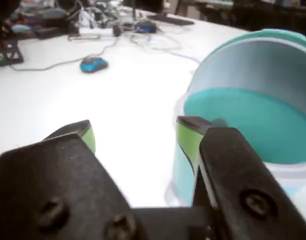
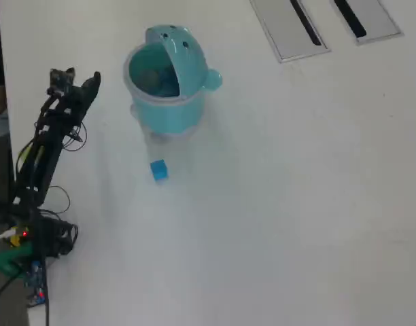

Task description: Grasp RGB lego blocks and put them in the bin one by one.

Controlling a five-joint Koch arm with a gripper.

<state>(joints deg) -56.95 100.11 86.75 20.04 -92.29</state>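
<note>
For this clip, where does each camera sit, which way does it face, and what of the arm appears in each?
Wrist view: rides just behind the hand, looking forward past both open, green-padded fingers at the bin, with desk clutter far behind.
Overhead view: fixed above the white table, looking down at a slant; the whole arm lies along the picture's left edge, hand beside the bin, blue block on the table.
Shared: bin, hand and table; the blue block shows only from overhead.

My wrist camera rides just behind my gripper (image 1: 135, 135), looking low across the table (image 1: 118, 100), close to the bin (image 1: 253, 120). The overhead camera looks down at a slant from high up. Both 2 views share bin (image 2: 168, 102) and table (image 2: 296, 204).
</note>
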